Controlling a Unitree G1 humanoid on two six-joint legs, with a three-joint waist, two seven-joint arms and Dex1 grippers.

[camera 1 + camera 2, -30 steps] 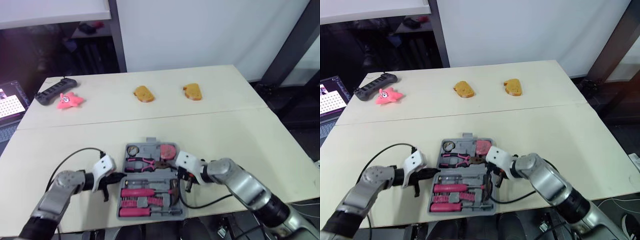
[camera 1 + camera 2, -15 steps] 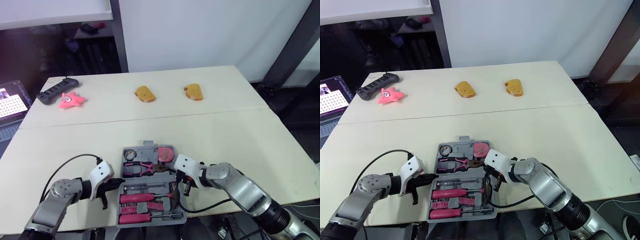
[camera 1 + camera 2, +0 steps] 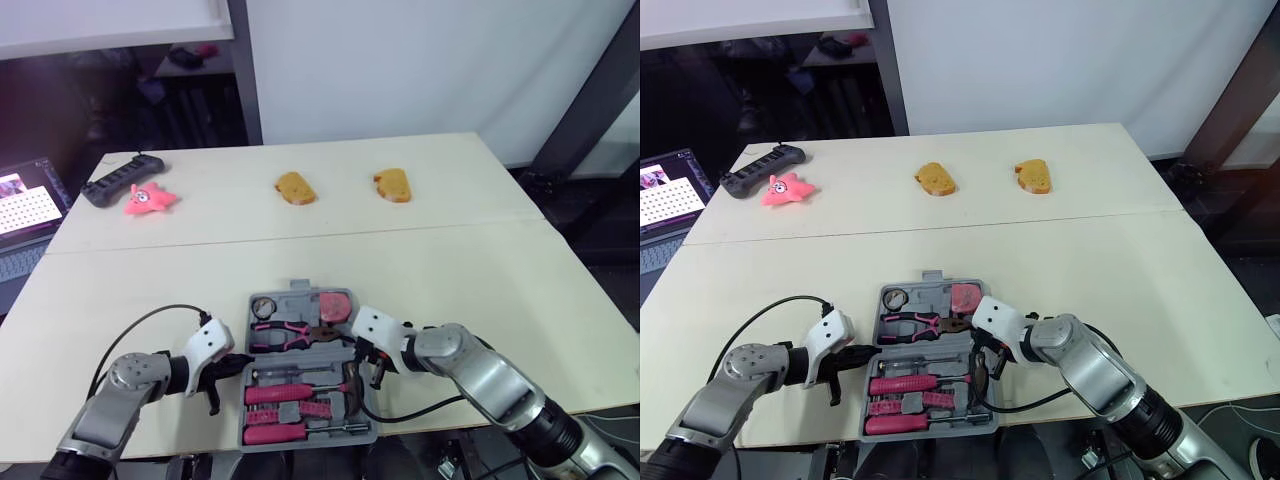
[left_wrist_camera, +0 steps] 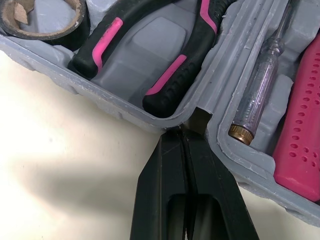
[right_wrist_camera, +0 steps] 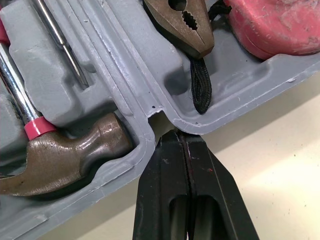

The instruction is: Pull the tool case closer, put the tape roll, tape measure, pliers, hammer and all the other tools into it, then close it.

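The open grey plastic tool case (image 3: 300, 297) sits lower centre on the pale surface (image 3: 500, 280). The left claw (image 3: 238, 366) and right claw (image 3: 372, 372), both pinched shut, touch its side hinge notches; pull evenly to avoid skewing it.

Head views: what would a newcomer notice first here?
The open grey tool case at the table's near edge, packed with pink-handled tools. The left gripper and right gripper, both shut, have their tips at the notches on either side of it. On the far side lie two toast-like pieces and a pink starfish toy.
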